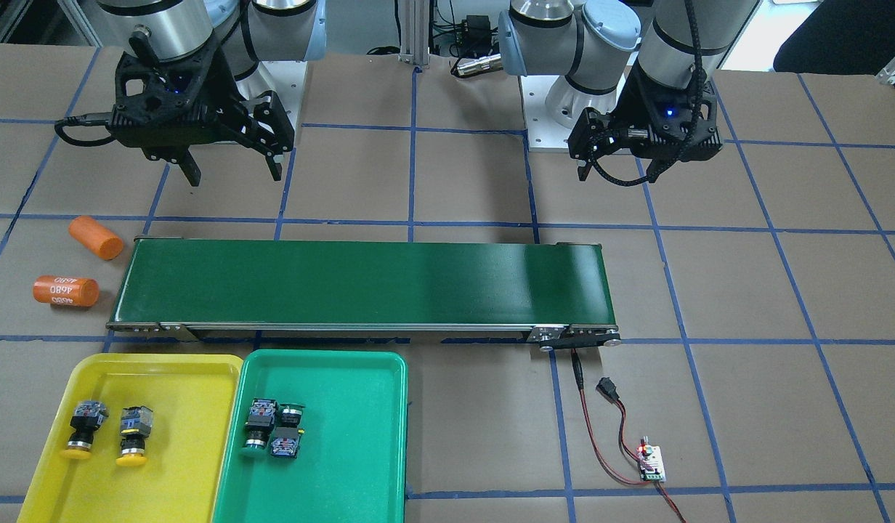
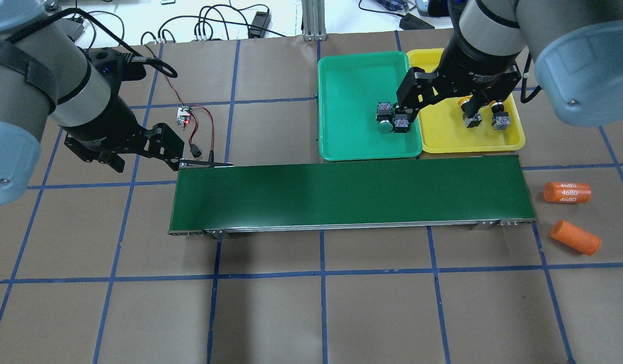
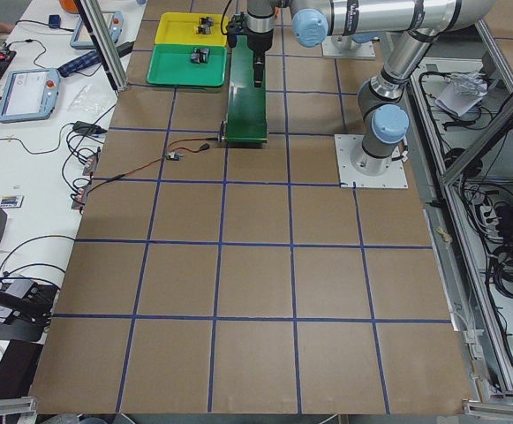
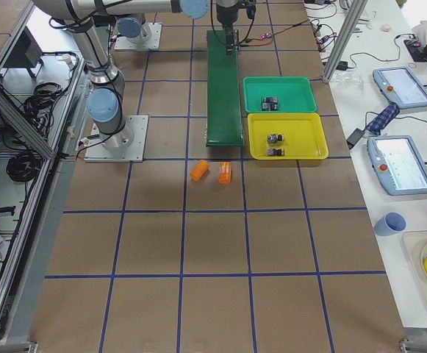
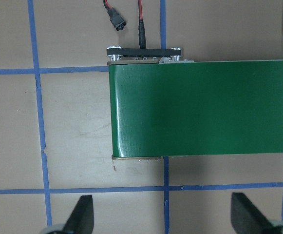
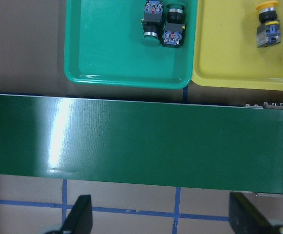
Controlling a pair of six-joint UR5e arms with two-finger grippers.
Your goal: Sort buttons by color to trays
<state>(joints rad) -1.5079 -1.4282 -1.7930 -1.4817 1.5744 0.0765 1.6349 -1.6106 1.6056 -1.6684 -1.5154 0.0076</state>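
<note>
Buttons: four, all lying on their sides in trays. Yellow tray (image 1: 157, 362) holds two yellow buttons (image 1: 84, 428), slightly apart, caps pointing away from the robot. Green tray (image 1: 346, 450) holds two green buttons (image 1: 260, 425), side by side and touching, caps opposed. Conveyor belt (image 1: 360, 283) carries nothing. Right gripper (image 6: 160, 214): jaws wide, empty, nearer arm; trays lie across the belt from it. Left gripper (image 5: 163, 214): jaws wide, empty, at the belt's other end. Sorting judged complete.
</note>
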